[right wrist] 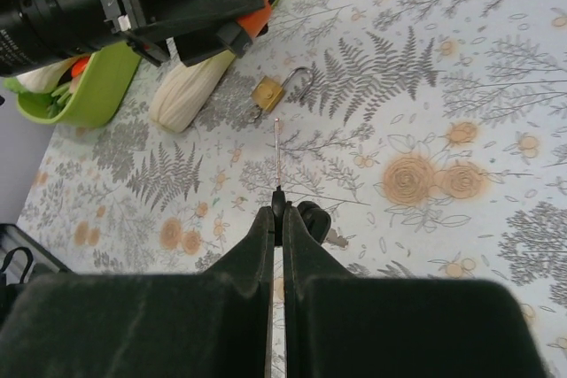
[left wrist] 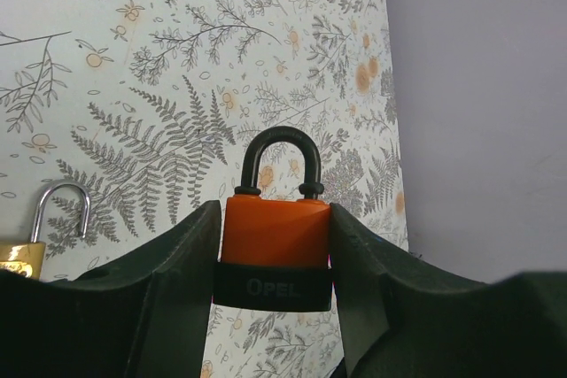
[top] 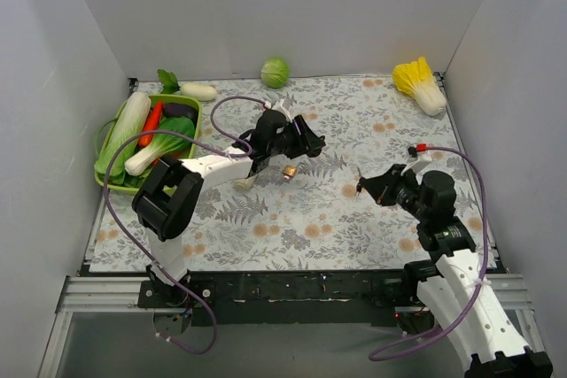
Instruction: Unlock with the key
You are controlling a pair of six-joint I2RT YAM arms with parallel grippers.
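Two end effectors: the left end effector (left wrist: 275, 219) and the right end effector (right wrist: 276, 219) are held above the flower-patterned desk (top: 354, 121), facing one another and well apart.
Left grip: the fingers are clamped on the orange-and-black padlock (left wrist: 275, 250), one finger pressed against each side of its body.
Held padlock: it is carried upright between the left fingers with the shackle pointing away from the wrist; both shackle legs are seated in the body, and a black band marked OPEL is seen across the lower part.
Right grip: the fingers are pressed together on the black head of the key (right wrist: 278, 158).
Key position: the silvery blade is seen edge-on, sticking straight out ahead of the right fingertips and aimed towards the left end effector; neither padlock is touched by it.
Second key: a second key (right wrist: 323, 229), dark-headed with a short silvery blade, is seen just beside the right fingertips; whether it hangs from the held one cannot be told.
Brass padlock (right wrist: 268, 93): it lies on the desk just past the blade tip and beneath the left end effector, its shackle swung open.
White vegetable (right wrist: 190, 86): it lies under the left end effector, beside the brass padlock.
Green basket (top: 106, 143): it is placed behind the left end effector and filled with vegetables.
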